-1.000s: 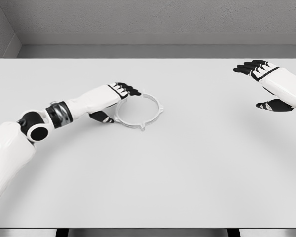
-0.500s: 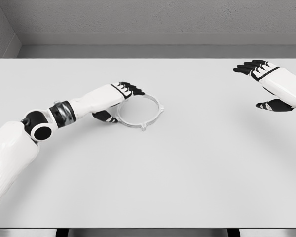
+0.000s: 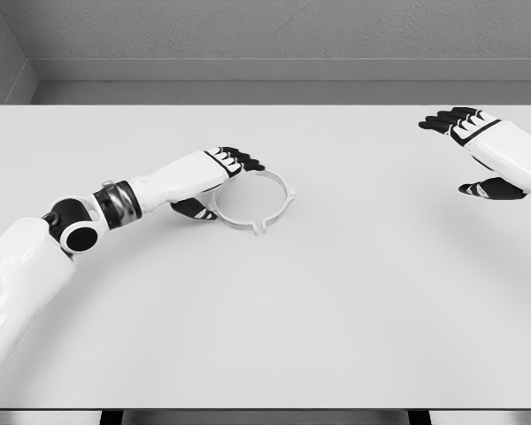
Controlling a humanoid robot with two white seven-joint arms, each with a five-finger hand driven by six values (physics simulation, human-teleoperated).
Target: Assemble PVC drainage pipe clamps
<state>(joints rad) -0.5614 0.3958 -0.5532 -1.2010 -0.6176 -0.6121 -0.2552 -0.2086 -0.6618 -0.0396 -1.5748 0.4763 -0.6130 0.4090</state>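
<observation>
The left hand (image 3: 214, 181) reaches in from the bench's (image 3: 265, 336) left edge and sits at the left rim of the clamp ring (image 3: 255, 198). Its dark fingers (image 3: 242, 160) lie over the ring's upper left arc and its thumb (image 3: 195, 209) is tucked low beside the lower left arc, so the hand brackets the rim. Whether it actually pinches the ring or only touches it cannot be told from this view.

The ring lies flat, a little left of the bench's middle and toward the far edge, with small lugs around its outside.

The right hand (image 3: 482, 155) hovers near the far right corner, well apart from the ring, fingers spread and holding nothing.

Judging by this, assembly has begun: the ring is two clamp halves brought together, their end lugs meeting. Count: one clamp ring, two hands, and no pipe or fastener in view.
</observation>
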